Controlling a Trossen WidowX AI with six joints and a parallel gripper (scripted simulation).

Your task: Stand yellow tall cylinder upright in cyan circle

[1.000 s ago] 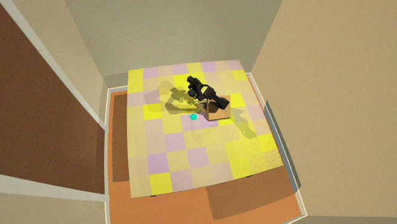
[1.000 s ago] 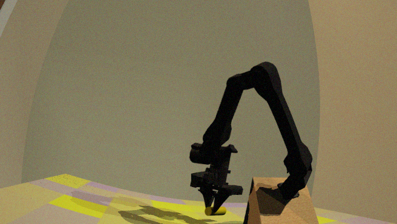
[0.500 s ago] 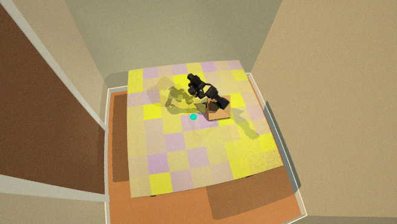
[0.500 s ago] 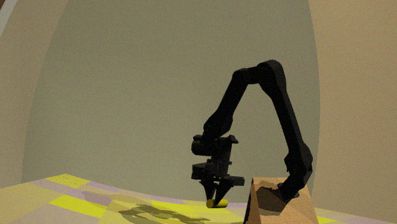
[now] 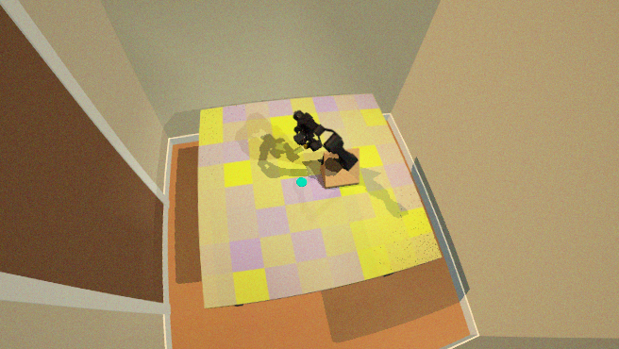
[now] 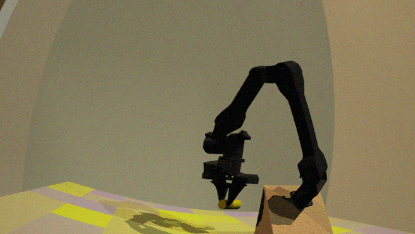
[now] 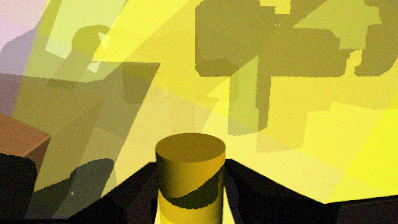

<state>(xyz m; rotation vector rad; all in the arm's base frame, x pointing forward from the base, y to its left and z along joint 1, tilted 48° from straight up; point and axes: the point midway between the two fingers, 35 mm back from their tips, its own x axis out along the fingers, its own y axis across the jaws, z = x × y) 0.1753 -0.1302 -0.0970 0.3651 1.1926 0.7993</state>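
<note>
Exterior view: tool (image 6: 229, 200) is clamped on the yellow cylinder (image 6: 229, 204), held horizontal just above the desk (image 6: 79, 215). Grasp and lift appear done. Remaining: carry to cyan circle (image 5: 301, 182), tilt upright, set down, release, withdraw.

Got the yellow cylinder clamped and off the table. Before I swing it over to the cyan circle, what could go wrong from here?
1. The yellow cylinder hangs horizontal in the gripper; it must be turned on end, and might slip in the pinch as it rotates.
2. The cyan circle looks small, so an off-centre landing could leave the base over its edge.
3. The circle lies close to the arm's wooden base block; swinging over may crowd it.
</note>
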